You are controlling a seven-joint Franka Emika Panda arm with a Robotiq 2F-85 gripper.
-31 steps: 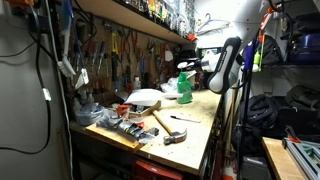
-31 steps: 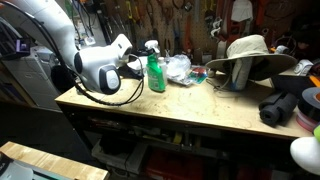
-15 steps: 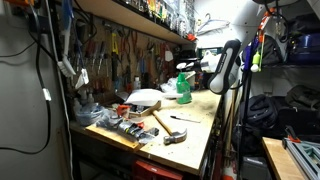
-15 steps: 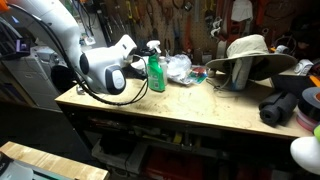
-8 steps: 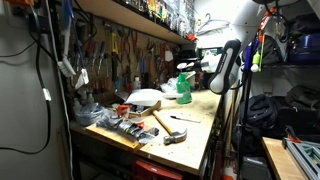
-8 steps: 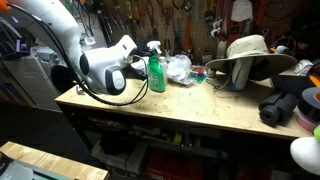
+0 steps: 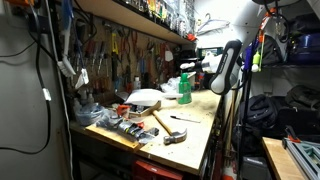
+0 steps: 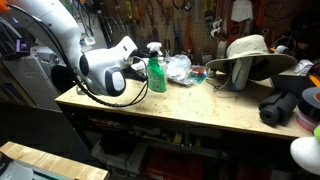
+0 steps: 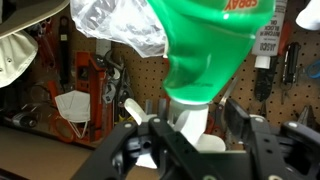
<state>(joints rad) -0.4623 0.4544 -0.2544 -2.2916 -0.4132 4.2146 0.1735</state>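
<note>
Here, at a cluttered workbench (image 8: 200,108), the Panda arm's gripper (image 8: 145,54) sits at the top of a green spray bottle (image 8: 156,76). The bottle stands upright at the arm's end of the bench, just beside a crumpled clear plastic bag (image 8: 179,67). In the wrist view, where the bottle (image 9: 205,50) appears inverted, the gripper (image 9: 195,131) straddles its white neck w/ jaws apart, one finger either side; contact can't be made out. A wide-brimmed hat (image 8: 245,55) lies further along. In an exterior view a hammer (image 7: 168,128) lies nr the bench's other end. A pegboard (image 9: 95,85) w/ hand tools hangs behind.
</note>
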